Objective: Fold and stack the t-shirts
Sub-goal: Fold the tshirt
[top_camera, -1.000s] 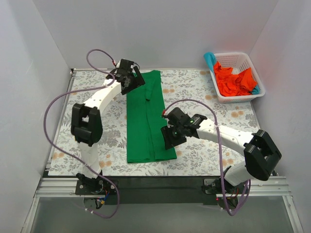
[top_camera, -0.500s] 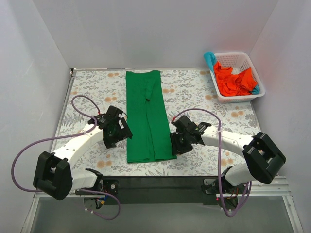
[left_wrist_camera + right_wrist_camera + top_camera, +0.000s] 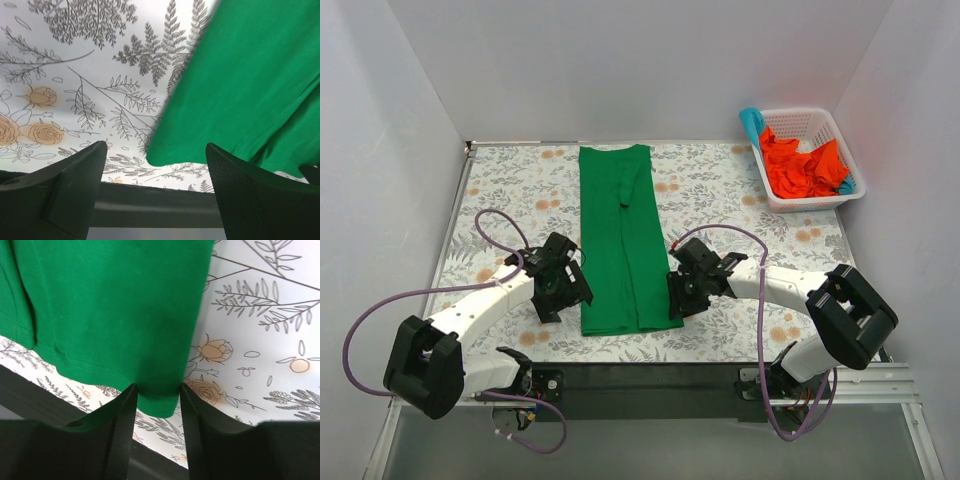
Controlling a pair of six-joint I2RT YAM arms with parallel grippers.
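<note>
Your left gripper has just swung away from the collar end at the upper centre of the overhead view and come down to the lower left of the green t-shirt, so both arms now flank the bottom hem. The right gripper has barely shifted and sits at the hem's lower right corner. The shirt itself has not moved: it lies as a long narrow strip up the middle of the tabletop, sleeves already folded in. In the left wrist view the fingers stand wide apart with the hem's corner just ahead of them, not yet between them. In the right wrist view the fingers are narrowly parted and straddle the other corner, the cloth still flat rather than pinched. That pairing suggests the lengthwise fold is next, hem carried up toward the collar. The orange-red t-shirts and the teal-blue one wait in the basket at upper right.
</note>
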